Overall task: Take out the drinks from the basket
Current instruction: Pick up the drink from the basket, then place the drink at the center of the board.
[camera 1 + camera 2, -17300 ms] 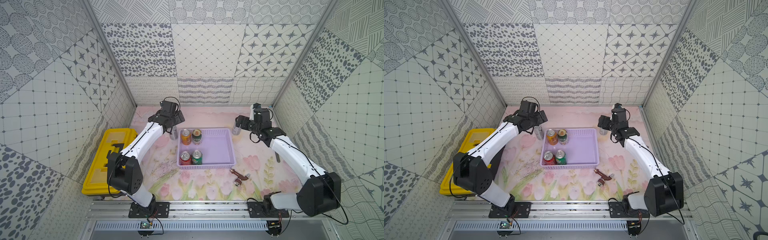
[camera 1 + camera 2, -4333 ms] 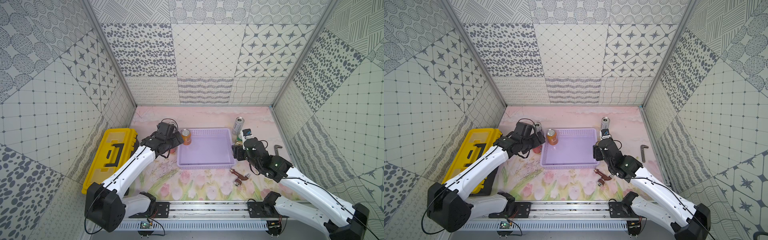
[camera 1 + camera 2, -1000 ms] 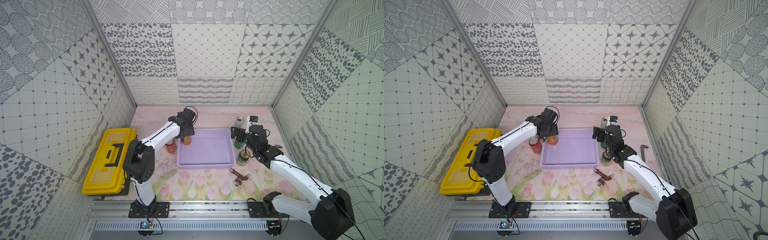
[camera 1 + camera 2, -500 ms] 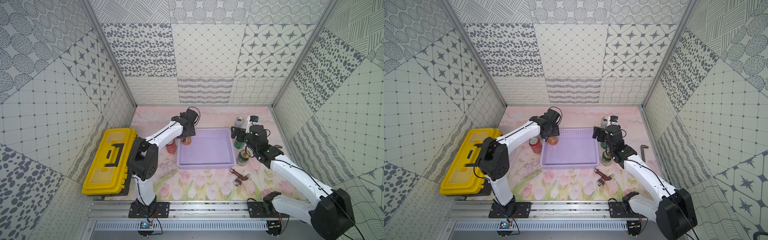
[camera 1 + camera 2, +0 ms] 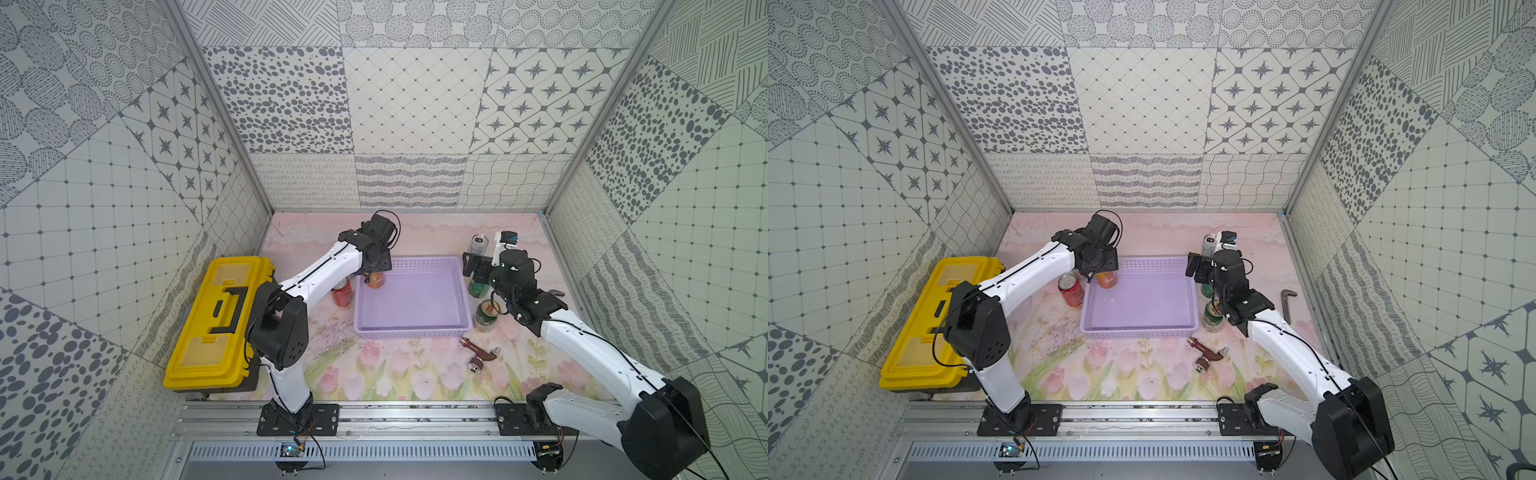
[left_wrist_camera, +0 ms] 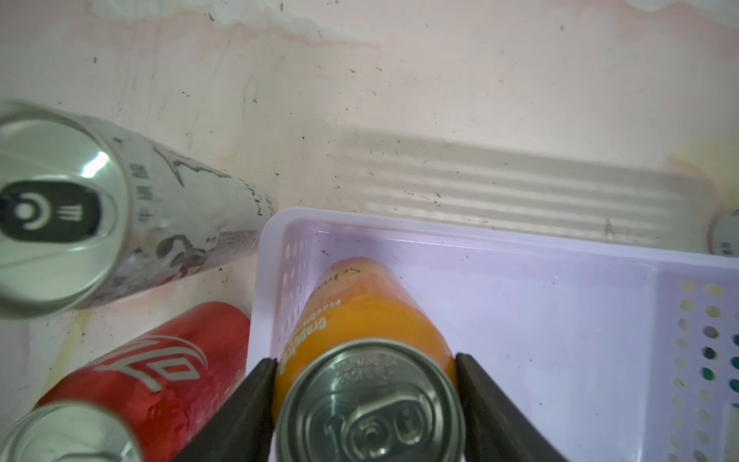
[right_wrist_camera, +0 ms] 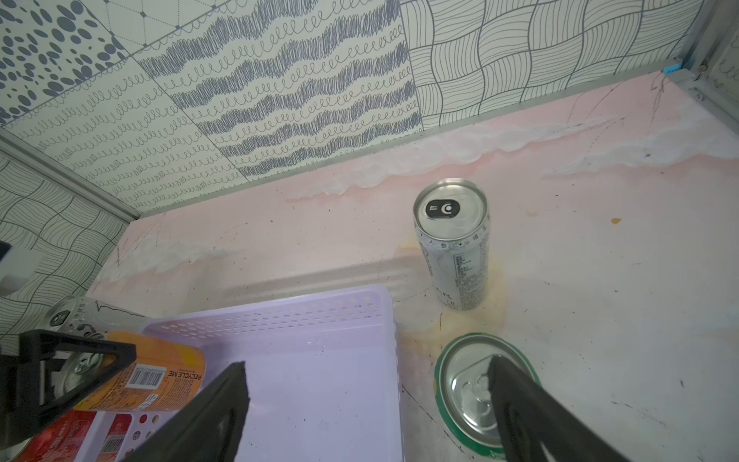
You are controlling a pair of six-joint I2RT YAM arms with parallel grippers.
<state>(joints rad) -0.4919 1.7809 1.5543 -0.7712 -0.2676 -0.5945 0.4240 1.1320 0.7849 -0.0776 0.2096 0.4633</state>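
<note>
Pink mat [image 5: 415, 374]: left tool [image 6: 364, 360] tight around orange can [image 6: 360, 312], right tool [image 7: 367, 364] agape.

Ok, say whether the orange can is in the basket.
In: the can is inside the basket's corner, gripped by the left pincer.

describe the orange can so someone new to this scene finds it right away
Find the lilac basket in the middle of the flowered table. The orange can is in its far corner on the left arm's side, clamped by the left tool. It is the only can inside the basket; the red can and slim silver can stand just outside that wall.
</note>
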